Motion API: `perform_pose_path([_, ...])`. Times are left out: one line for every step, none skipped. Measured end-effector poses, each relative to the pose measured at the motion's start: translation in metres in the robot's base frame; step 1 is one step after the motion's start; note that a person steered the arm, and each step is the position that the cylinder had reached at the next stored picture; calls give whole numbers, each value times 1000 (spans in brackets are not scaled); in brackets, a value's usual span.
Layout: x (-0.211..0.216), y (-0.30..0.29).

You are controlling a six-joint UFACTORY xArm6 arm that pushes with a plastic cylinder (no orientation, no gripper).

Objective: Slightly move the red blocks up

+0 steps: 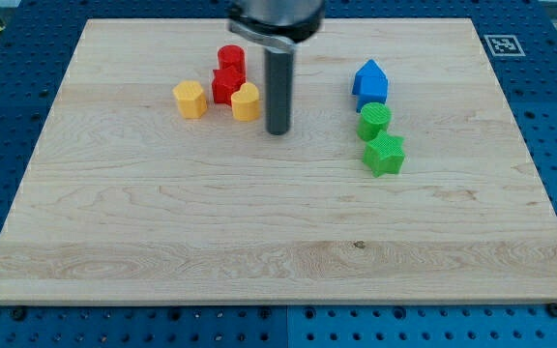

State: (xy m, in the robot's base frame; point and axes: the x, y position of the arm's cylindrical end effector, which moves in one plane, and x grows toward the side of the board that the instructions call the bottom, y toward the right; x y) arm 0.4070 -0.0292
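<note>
Two red blocks stand at the board's upper left: a red cylinder (231,59) and, touching it just below, a red star-like block (225,85). A yellow hexagon block (190,99) lies to the lower left of the red star. A yellow heart-like block (247,101) touches the red star's lower right. My tip (278,130) rests on the board just right of the yellow heart block, lower right of the red blocks, apart from them.
At the right a blue triangle block (370,81) and a blue cube sit above a green round block (375,121) and a green star block (385,154), stacked in a column. The wooden board (259,242) lies on a blue perforated table.
</note>
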Motion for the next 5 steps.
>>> perform_pose_path([-7,-42])
perform_pose_path([-17,-50])
perform_pose_path([-55,-50])
perform_pose_path([-59,-43])
perform_pose_path([-59,-29])
